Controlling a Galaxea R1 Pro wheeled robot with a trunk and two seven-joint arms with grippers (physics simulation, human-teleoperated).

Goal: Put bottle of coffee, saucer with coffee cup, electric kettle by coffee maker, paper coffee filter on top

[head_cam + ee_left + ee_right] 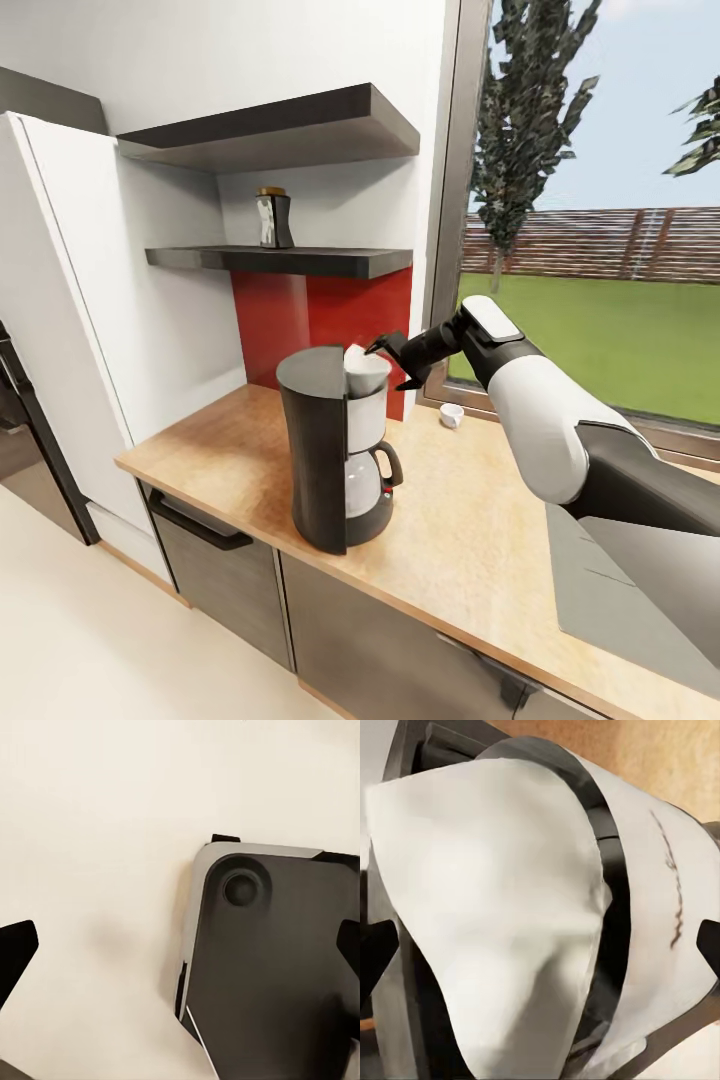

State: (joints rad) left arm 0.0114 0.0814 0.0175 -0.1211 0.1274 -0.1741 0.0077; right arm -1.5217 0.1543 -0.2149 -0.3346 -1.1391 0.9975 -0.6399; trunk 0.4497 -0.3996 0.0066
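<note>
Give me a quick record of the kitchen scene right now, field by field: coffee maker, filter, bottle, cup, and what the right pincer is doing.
coffee maker: upright on the wooden countertop, coffee maker
paper filter: white paper filter sitting in the maker's top
coffee bottle: coffee bottle on the lower wall shelf
cup: small white cup on the counter near the window
right pincer: right pincer open, beside the filter, not gripping it
saucer, kettle: not spotted

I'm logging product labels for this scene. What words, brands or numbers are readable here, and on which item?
None can be read.
Coffee bottle on the shelf: pale label, too small and blurred.
Coffee maker in the right wrist view: a dark script-like mark on its pale side, not legible.
Paper filter, cup: no print seen.
</note>
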